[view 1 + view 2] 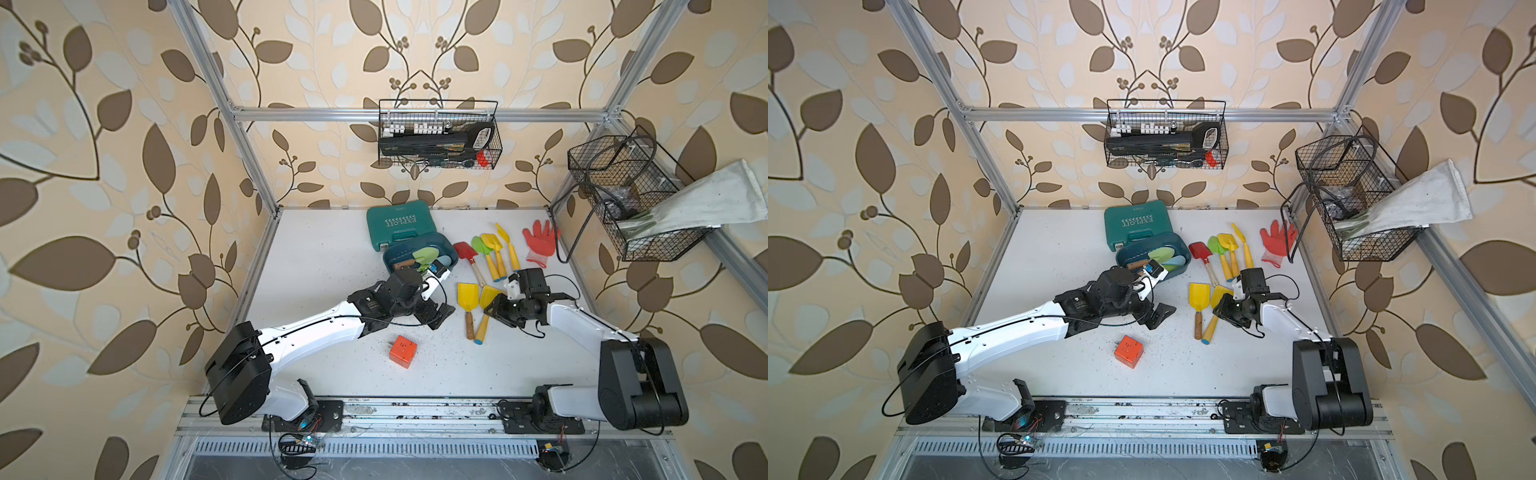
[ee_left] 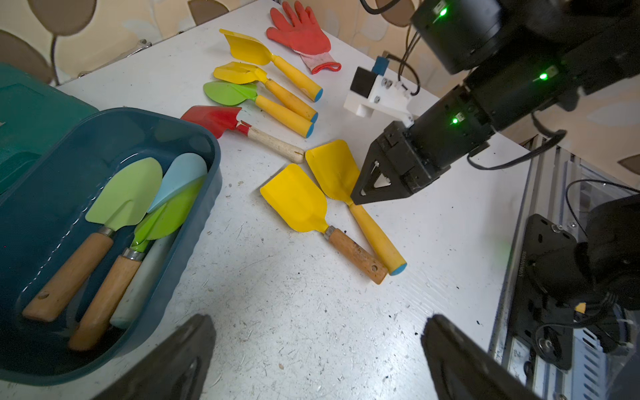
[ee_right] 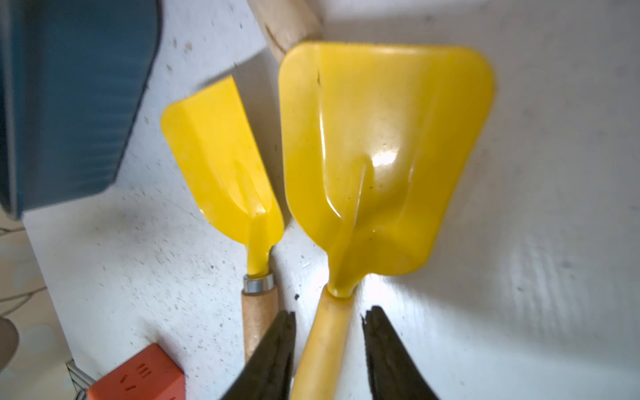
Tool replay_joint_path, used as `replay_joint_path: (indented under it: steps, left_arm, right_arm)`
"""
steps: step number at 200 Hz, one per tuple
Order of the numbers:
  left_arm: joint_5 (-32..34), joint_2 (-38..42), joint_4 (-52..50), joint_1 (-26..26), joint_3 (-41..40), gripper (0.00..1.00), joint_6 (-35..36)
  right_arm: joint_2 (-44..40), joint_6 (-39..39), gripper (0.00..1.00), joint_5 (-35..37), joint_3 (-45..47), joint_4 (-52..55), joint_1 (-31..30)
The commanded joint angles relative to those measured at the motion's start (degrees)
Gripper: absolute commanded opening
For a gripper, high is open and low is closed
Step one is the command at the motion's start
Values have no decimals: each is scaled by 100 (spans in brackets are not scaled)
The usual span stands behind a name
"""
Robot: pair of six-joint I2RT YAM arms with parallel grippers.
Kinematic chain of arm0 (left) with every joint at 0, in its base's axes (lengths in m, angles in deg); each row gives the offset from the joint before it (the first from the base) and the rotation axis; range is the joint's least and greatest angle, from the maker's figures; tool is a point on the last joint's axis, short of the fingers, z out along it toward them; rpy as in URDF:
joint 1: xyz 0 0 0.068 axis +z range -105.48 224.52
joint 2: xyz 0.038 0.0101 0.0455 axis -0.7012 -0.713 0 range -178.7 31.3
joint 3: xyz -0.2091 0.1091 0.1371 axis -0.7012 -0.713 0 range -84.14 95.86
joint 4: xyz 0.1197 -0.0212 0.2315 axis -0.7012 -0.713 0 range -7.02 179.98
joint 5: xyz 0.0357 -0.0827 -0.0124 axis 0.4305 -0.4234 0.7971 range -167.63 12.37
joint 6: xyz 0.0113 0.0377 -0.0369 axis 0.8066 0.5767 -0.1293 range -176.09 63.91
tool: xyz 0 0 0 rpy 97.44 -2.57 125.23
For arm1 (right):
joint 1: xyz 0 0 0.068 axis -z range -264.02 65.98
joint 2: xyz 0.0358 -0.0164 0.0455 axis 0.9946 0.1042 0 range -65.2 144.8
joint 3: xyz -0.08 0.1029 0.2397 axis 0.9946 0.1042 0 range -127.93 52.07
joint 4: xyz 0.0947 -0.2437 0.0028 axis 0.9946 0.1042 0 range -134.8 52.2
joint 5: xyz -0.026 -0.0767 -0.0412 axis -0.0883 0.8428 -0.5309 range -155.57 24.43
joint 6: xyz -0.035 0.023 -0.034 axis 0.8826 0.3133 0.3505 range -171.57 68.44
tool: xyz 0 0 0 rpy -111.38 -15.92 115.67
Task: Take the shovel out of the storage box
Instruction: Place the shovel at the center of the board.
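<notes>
1. On the white tabletop [image 1: 316, 257], near the dark teal-blue plastic storage box [image 2: 114, 138], a yellow-bladed shovel with a yellow handle and blue end cap [image 3: 381, 156] is lying flat. It is already outside the box, close beside a yellow square-bladed shovel with a wooden handle [image 3: 218, 156].
2. The right gripper [image 3: 330, 313] is straddling the yellow handle just below the blade's neck. Its jaws are standing partly apart, with bare table showing on one side, and are clamping nothing.
3. The left gripper [image 2: 315, 325] is hovering over the table beside the box, with its jaws spread wide and empty.
4. Three shovels are lying overlapped inside the box: a pale green-bladed shovel with a wooden handle [image 2: 128, 190], a bright green-bladed shovel with a wooden handle [image 2: 169, 214] and a pale blue-bladed shovel with a pale handle [image 2: 183, 169].
5. These tools are looking light and stiff, and their glossy blades are probably slippery. The round handle near the neck seems the place to take hold — the pale green one's handle looks the clearest.
6. Only the right wrist view is showing the gap beside the handle; in both top views the wrist is hiding those jaws. Only the left wrist view is showing all three boxed shovels whole. Only the top views are taking in the black wire baskets [image 1: 440, 133] hanging on the frame.
</notes>
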Motion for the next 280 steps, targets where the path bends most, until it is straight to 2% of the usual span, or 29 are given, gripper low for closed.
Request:
replay_joint_path:
  steps: [1, 27, 51, 85, 119, 154, 207, 224, 280]
  left_arm:
    - [403, -40, -41, -28, 266, 98, -81]
    - [675, -72, -29, -12, 226, 96, -45]
    - [802, -127, -69, 13, 246, 96, 70]
    - [870, -388, -275, 265, 394, 87, 185]
    - [562, -824, -576, 822, 774, 89, 223]
    - [213, -1631, -1296, 1355, 1755, 87, 587]
    - [-84, -3015, -2284, 1991, 3253, 86, 937]
    - [-309, -3404, -2634, 2228, 3715, 80, 993]
    - [-400, -4288, -3292, 2316, 4719, 79, 1224]
  right_arm:
    - [-631, -43, 45, 450, -132, 427, 17]
    - [-1273, -171, 54, 445, -365, 593, 3]
    - [-1539, -301, 55, 362, -565, 426, -4]
    - [-1309, -363, 56, 224, -864, 120, -23]
    - [-1054, -352, 56, 158, -662, -547, -36]
    - [-778, -350, 56, -249, -609, -618, -37]
    - [-1153, -324, 57, -103, -480, -619, -19]
    - [-1176, -318, 57, -146, -484, -604, 1]
    - [-1168, -326, 57, -293, -489, -607, 60]
